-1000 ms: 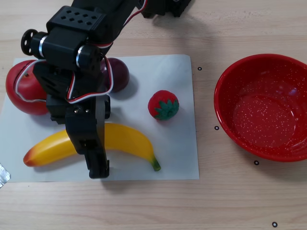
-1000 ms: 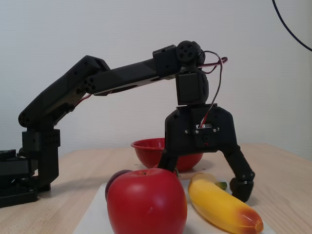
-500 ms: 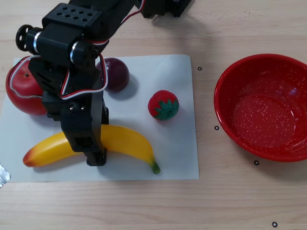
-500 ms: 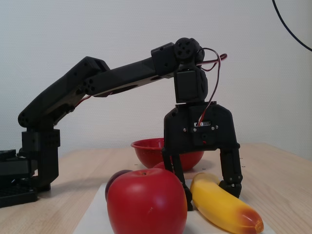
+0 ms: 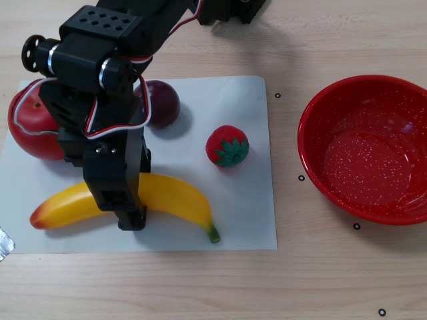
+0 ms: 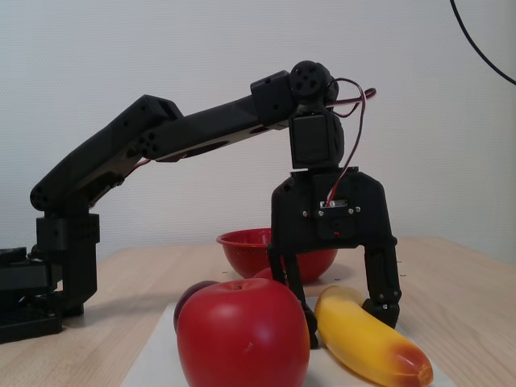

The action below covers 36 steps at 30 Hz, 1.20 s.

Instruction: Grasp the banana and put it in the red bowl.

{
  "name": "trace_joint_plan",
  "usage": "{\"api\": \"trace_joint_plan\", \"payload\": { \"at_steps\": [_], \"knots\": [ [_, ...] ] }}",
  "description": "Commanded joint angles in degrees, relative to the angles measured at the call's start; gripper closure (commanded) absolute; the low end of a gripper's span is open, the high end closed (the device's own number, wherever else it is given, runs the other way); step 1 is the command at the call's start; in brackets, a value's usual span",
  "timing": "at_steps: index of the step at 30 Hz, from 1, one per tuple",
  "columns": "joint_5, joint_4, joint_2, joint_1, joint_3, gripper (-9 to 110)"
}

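Observation:
The yellow banana [image 5: 175, 197] lies on the white sheet, its orange-red end to the left and its green tip to the lower right in the other view. My black gripper [image 5: 130, 200] points down over its middle, one finger on each side, shut on it. In the fixed view the gripper [image 6: 345, 318] straddles the banana [image 6: 367, 343], which still rests on the sheet. The outer fingertip [image 6: 382, 309] presses its far side, and the other is partly hidden behind the apple. The red bowl [image 5: 373, 167] sits empty at the right, and in the fixed view the red bowl [image 6: 246, 244] shows behind the gripper.
A red apple [image 5: 25, 127] and a dark plum [image 5: 164, 102] lie at the back left of the white sheet [image 5: 243, 220], close to the arm. A red strawberry [image 5: 227, 147] sits between the banana and the bowl. The apple [image 6: 242, 334] fills the fixed view's foreground.
The fingers went from wide open to shut around the banana's middle. The banana has shifted slightly left and toward the front edge.

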Motion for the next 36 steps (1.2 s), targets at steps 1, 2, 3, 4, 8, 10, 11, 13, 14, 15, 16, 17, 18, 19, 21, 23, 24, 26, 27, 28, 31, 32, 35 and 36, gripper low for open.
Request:
{"api": "trace_joint_plan", "payload": {
  "at_steps": [1, 2, 3, 4, 8, 10, 11, 13, 14, 15, 16, 17, 18, 19, 21, 23, 24, 26, 27, 28, 31, 32, 35, 36],
  "knots": [
    [-1.14, 1.14, 17.93, -0.70, -2.72, 101],
    [-0.88, 1.23, 19.60, -0.70, -1.76, 101],
    [-0.70, 1.41, 21.09, -0.62, -0.70, 101],
    [-0.62, 1.41, 22.85, -0.62, 0.62, 101],
    [-0.18, 0.26, 30.76, -0.26, 8.17, 101],
    [-0.18, -0.62, 34.63, 0.00, 12.04, 101],
    [-0.09, -1.05, 36.12, 0.18, 13.71, 101],
    [0.26, -2.29, 39.99, 0.44, 18.37, 101],
    [0.44, -2.72, 41.75, 0.53, 20.21, 101],
    [0.62, -3.60, 43.77, 0.62, 22.68, 101],
    [0.79, -4.39, 45.79, 0.70, 25.05, 101],
    [0.97, -5.10, 47.64, 0.88, 27.07, 101],
    [1.05, -6.42, 50.01, 1.05, 29.97, 101],
    [1.41, -7.91, 52.56, 1.23, 33.05, 101],
    [1.67, -10.11, 57.13, 1.67, 38.14, 101],
    [1.93, -11.95, 61.79, 2.29, 43.07, 101],
    [2.02, -12.39, 63.81, 2.64, 44.82, 101],
    [1.67, -12.39, 66.36, 3.52, 46.32, 101],
    [1.23, -12.13, 67.32, 4.04, 46.49, 101],
    [0.88, -11.60, 68.03, 4.66, 46.23, 101],
    [-0.18, -8.96, 69.08, 6.59, 43.33, 101],
    [-0.53, -8.26, 69.35, 7.38, 42.54, 101],
    [-1.85, -7.73, 70.84, 10.11, 41.84, 101],
    [-2.37, -7.47, 71.19, 11.25, 41.48, 101]
  ]
}}
